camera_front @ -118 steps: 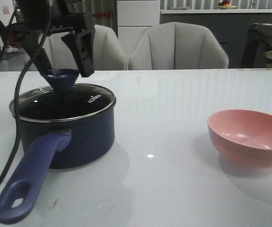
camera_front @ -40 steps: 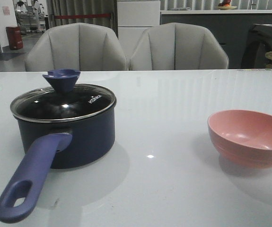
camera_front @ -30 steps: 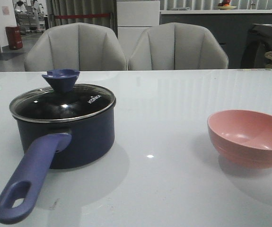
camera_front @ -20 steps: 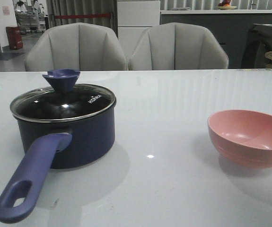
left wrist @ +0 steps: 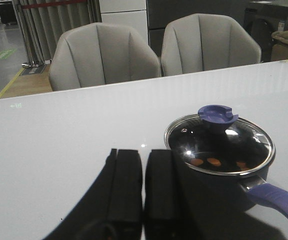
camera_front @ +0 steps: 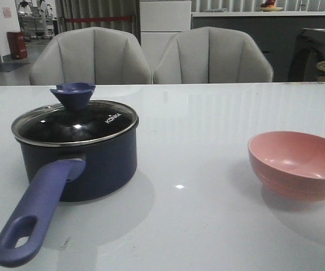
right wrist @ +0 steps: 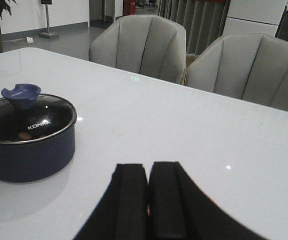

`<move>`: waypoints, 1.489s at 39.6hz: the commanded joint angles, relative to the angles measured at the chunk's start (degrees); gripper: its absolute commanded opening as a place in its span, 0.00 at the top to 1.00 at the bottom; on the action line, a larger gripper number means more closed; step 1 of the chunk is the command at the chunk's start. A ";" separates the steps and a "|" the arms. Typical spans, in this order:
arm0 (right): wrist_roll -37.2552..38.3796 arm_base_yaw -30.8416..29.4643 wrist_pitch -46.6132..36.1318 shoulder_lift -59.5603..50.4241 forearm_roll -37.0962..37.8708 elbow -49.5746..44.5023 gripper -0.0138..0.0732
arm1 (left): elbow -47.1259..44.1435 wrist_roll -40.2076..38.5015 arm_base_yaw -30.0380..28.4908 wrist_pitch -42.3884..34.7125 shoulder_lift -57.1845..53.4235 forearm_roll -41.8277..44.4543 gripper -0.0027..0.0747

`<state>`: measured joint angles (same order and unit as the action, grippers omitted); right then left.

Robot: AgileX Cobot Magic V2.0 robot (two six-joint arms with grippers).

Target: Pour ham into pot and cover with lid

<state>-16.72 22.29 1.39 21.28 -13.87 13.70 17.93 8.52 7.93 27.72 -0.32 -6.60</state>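
Job looks done; best to pull both arms away and not bump the pot (camera_front: 77,164). Glass lid (left wrist: 220,141) flat on top, blue knob up. Orange ham (left wrist: 214,161) bits inside, maybe three. Left end effector (left wrist: 142,187) closed, empty. Right end effector (right wrist: 148,197) closed, empty. Pink bowl (camera_front: 298,164) well right of the pot.
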 commanded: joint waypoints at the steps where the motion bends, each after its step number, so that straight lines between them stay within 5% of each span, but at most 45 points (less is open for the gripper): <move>1: -0.37 0.11 -4.23 0.25 0.00 1.63 0.66 | -1.27 -1.19 -1.47 -10.40 0.37 -0.10 0.82; 12: -0.37 0.11 -4.23 0.25 0.00 1.63 0.66 | -11.78 -7.13 -10.38 -22.07 0.26 1.60 0.82; 26: -0.37 0.11 -4.23 0.25 0.00 1.63 0.66 | -20.09 -13.47 -10.51 -31.66 -0.34 4.78 0.82; 44: -0.37 0.11 -4.16 0.25 0.00 1.63 0.66 | -20.09 -13.89 -10.30 -29.56 -1.30 5.51 0.82; 59: -0.37 0.11 -4.16 0.25 0.00 1.63 0.66 | -20.09 -13.89 -2.86 -29.34 -1.30 6.60 0.82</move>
<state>-16.72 22.29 1.42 21.28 -13.87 13.70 -0.39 -4.82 4.53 2.32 -0.32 0.00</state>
